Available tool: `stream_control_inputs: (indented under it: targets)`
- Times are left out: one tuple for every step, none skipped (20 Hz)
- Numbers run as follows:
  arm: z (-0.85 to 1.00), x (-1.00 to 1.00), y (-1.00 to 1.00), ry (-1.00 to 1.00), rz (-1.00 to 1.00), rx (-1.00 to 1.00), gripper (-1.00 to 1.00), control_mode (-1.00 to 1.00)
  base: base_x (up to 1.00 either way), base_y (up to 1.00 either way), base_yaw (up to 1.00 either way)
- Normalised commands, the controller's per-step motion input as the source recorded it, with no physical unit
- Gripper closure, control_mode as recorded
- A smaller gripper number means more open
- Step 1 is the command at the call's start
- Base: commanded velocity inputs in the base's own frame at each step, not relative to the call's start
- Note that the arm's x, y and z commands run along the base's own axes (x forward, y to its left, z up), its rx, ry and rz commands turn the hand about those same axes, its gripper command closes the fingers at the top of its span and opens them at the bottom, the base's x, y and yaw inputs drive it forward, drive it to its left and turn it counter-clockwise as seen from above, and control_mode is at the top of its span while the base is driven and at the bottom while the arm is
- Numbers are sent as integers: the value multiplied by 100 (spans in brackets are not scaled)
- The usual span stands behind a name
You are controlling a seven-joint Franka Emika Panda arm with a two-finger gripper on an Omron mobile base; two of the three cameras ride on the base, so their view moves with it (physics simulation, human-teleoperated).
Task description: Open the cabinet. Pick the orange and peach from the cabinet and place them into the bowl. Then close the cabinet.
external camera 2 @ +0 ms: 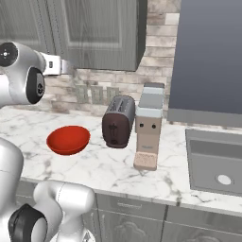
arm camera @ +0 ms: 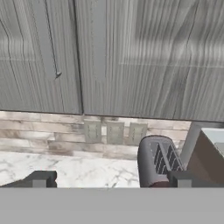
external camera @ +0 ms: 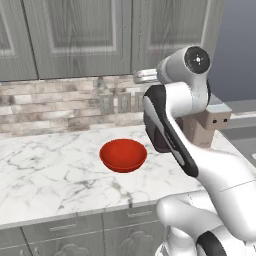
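Cabinet (external camera: 80, 35) doors are both sitting shut, so opening is the step in hand, nothing of the fruit is showing yet; judging it's behind those doors. The tool (arm camera: 111, 180) is facing the cabinet front from below door level, its two dark fingertips (arm camera: 41, 178) standing wide apart with nothing between them. In the hand view the seam between the two doors is running down left of centre, and a thin slanted line on the left door is looking like a handle (arm camera: 51, 39), though too faint to be sure. Red bowl (external camera: 123, 155) is waiting on the marble worktop (external camera: 45, 170), left of the toaster (external camera 2: 118, 121), well apart from the cabinet above. To do this well I'd say the tool needs lifting up to handle height, lining up so the fingers straddle the pull squarely, closing firmly, then swinging out along the door's arc rather than pulling straight back. Risk: the coffee machine (external camera 2: 149, 127) and toaster are sitting just under the right door, so the arm should be keeping clear of them when rising.
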Motion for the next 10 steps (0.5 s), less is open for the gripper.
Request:
stream_control_inputs:
  targets:
    - [51, -4, 0, -3, -2, 4, -100, -100, 0, 0, 0]
    - [50, -6, 0, -5, -2, 4, -100, -100, 0, 0, 0]
    - [49, -6, 0, -6, -2, 3, -100, -100, 0, 0, 0]
    - [42, -1, 0, -5, -2, 4, -100, -100, 0, 0, 0]
    - [36, 0, 0, -7, -2, 2, -100, -100, 0, 0, 0]
    - [34, 0, 0, -10, -3, 0, -100, -100, 0, 0, 0]
    - [34, 0, 0, -10, -3, 0, -100, -100, 0, 0, 0]
    - [33, 0, 0, -9, -3, 0, -100, -100, 0, 0, 0]
    - [33, 0, 0, -5, -3, 1, -100, -100, 0, 0, 0]
    - [33, 0, 0, -6, -2, 1, -100, -100, 0, 0, 0]
